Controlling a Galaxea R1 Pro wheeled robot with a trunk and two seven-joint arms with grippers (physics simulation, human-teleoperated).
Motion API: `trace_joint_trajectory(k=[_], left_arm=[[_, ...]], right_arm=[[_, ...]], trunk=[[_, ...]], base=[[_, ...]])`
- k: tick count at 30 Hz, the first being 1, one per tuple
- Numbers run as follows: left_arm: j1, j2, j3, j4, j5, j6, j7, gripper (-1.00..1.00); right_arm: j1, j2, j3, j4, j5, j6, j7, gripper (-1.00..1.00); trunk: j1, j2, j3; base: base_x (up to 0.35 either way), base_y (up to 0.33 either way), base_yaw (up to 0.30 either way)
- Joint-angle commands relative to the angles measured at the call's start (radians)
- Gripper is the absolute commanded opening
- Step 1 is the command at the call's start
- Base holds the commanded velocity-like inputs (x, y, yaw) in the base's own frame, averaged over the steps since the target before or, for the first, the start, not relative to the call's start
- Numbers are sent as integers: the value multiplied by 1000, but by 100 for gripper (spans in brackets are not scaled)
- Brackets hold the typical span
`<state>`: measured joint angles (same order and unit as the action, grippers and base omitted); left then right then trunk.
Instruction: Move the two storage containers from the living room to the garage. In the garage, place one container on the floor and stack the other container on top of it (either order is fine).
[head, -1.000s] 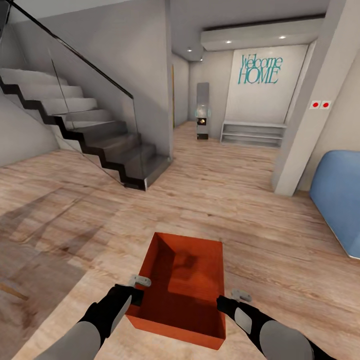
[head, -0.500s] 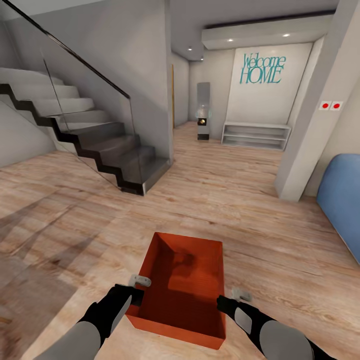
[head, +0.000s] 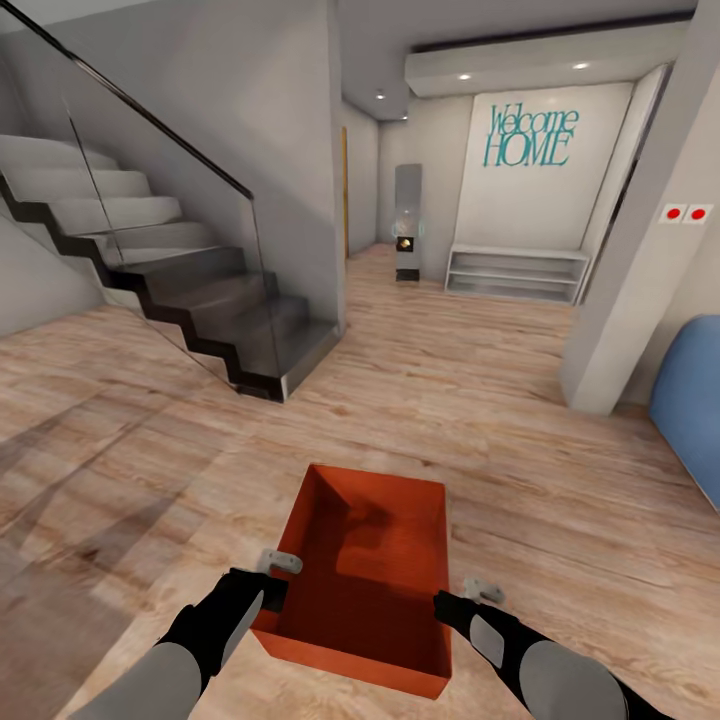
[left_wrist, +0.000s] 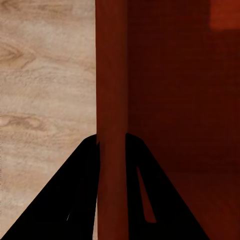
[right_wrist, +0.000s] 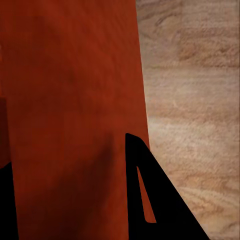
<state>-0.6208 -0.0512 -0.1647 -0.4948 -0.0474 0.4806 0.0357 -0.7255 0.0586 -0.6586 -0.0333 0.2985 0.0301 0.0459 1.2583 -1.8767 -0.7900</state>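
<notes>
The orange-red storage container (head: 365, 575) hangs above the pale plank floor (head: 480, 400), the left gripper (head: 272, 590) and right gripper (head: 440, 605) each pinching a side wall, so it stays level for carrying

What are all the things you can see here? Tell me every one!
storage container: one, orange-red, empty, held in front of the robot above the wood floor
wood floor: one, pale planks, all around
staircase: one, grey with dark edges and a glass rail, on the left
Welcome HOME sign: one, teal letters, on the far white wall
low shelf: one, white, under the sign
red buttons: two, on the pillar at right
blue thing: one, at the right edge, cut off
left gripper: one, black, shut on the container's left wall
right gripper: one, black, shut on its right wall
</notes>
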Motion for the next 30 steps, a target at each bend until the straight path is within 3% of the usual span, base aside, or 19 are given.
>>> trace_joint_trajectory(k=[1, 30], left_arm=[[0, 1, -7, -1, 23, 4, 0, -100], [0, 1, -7, -1, 23, 4, 0, -100]], right_arm=[[0, 0, -15, -4, 10, 4, 0, -100], [0, 0, -15, -4, 11, 2, 0, -100]], trunk=[[0, 0, -1], [0, 0, -1]], base=[[341, 0, 0], [341, 0, 0]])
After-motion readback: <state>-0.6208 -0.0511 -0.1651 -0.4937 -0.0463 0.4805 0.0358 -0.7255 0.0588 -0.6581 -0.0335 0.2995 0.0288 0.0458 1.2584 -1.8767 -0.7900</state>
